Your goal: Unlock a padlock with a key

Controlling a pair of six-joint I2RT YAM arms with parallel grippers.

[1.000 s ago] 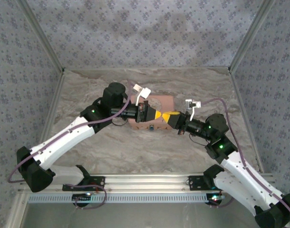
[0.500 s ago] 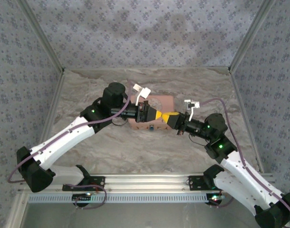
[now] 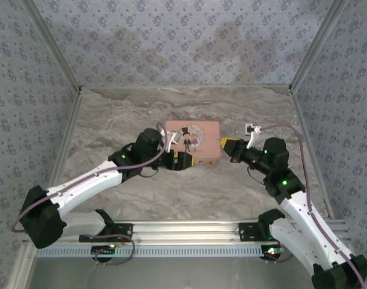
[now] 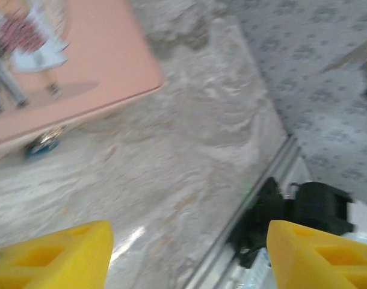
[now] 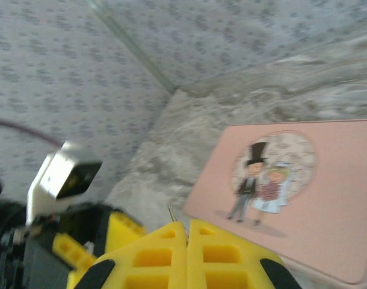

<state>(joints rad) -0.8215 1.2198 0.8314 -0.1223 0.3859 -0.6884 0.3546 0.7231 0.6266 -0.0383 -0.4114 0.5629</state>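
My right gripper (image 5: 188, 226) is shut on the key (image 5: 172, 213), whose thin metal tip sticks out between the yellow fingers. In the top view the right gripper (image 3: 226, 144) hovers just right of the pink box (image 3: 191, 137). My left gripper (image 3: 192, 161) hovers well above the box's front edge. Its jaws (image 4: 189, 236) stand wide open with only table between them. A small, blurred metal and blue thing on the box's front side looks like the padlock (image 4: 44, 142). It lies up and to the left of the left fingers, apart from them.
The pink box (image 5: 304, 192) has a picture of a couple on its lid. Marbled tabletop (image 3: 189, 192) stretches in front of it. Patterned walls close the back and sides, and an aluminium rail (image 3: 183, 229) runs along the near edge.
The two grippers met tip to tip over the box's front; they have parted. The left one opened and dropped toward the front edge. The right drew back rightward, still shut.
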